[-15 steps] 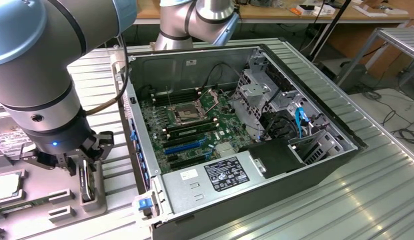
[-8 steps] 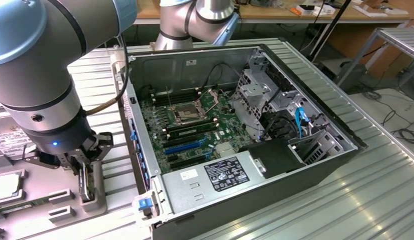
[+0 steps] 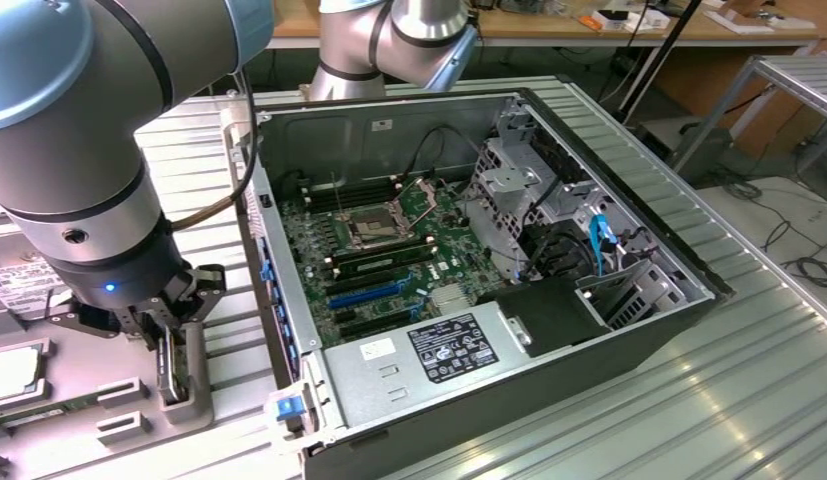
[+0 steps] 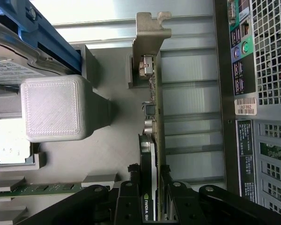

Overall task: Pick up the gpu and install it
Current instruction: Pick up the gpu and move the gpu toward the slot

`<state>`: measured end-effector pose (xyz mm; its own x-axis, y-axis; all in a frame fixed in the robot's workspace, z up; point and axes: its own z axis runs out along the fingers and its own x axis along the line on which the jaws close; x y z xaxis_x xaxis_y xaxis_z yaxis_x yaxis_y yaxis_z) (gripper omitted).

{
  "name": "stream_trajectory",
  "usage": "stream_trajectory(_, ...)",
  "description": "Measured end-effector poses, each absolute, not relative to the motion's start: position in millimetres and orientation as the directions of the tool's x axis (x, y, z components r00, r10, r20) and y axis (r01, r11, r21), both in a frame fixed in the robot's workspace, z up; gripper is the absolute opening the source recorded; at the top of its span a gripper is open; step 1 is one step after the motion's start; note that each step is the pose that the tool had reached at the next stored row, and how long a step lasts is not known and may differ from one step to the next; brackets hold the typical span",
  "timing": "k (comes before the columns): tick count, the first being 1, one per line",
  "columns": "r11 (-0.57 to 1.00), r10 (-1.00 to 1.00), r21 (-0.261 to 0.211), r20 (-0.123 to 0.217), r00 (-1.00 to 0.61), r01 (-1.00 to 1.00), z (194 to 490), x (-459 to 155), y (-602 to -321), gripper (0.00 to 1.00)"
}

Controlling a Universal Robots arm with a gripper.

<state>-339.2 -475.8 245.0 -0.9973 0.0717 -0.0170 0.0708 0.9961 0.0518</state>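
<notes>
Grey printed plastic is cradling the gpu (image 4: 156, 117), which is standing on its long edge in a slot of the tray (image 4: 107, 154), with its silver bracket (image 4: 152, 33) at the end away from the gripper (image 4: 152, 204). The gripper is sitting astride the card's upper edge, with the black face on one side of it and the green board on the other. Its opening is looking narrow, but whether it is actually pinching the card I cannot tell. A pale ribbed block (image 4: 51, 108) is rising from the tray just beside the card. In the exterior view the arm (image 3: 80, 130) is reaching down over the tray at that view's left. The card is resting there outside the case (image 3: 653, 320), near its rear panel. The case is lying open on a ribbed metal table (image 3: 747, 400), showing its motherboard (image 3: 386, 250).
</notes>
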Motion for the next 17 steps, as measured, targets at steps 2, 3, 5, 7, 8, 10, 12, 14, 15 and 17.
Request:
stream_trajectory(2,0.996,0.072,0.052,-0.017,-0.997,0.071,245.0,-339.2,-475.8,0.27)
stream_trajectory(3,0.996,0.072,0.052,-0.017,-0.997,0.071,245.0,-339.3,-475.8,0.27)
stream_trajectory(5,0.996,0.072,0.052,-0.017,-0.997,0.071,245.0,-339.2,-475.8,0.27)
stream_trajectory(7,0.996,0.072,0.052,-0.017,-0.997,0.071,245.0,-339.2,-475.8,0.27)
stream_trajectory(8,0.996,0.072,0.052,-0.017,-0.997,0.071,245.0,-339.2,-475.8,0.27)
stream_trajectory(10,0.996,0.072,0.052,-0.017,-0.997,0.071,245.0,-339.2,-475.8,0.27)
stream_trajectory(12,0.996,0.072,0.052,-0.017,-0.997,0.071,245.0,-339.2,-475.8,0.27)
stream_trajectory(14,0.996,0.072,0.052,-0.017,-0.997,0.071,245.0,-339.2,-475.8,0.27)
stream_trajectory(15,0.996,0.072,0.052,-0.017,-0.997,0.071,245.0,-339.2,-475.8,0.27)
stream_trajectory(17,0.996,0.072,0.052,-0.017,-0.997,0.071,245.0,-339.2,-475.8,0.27)
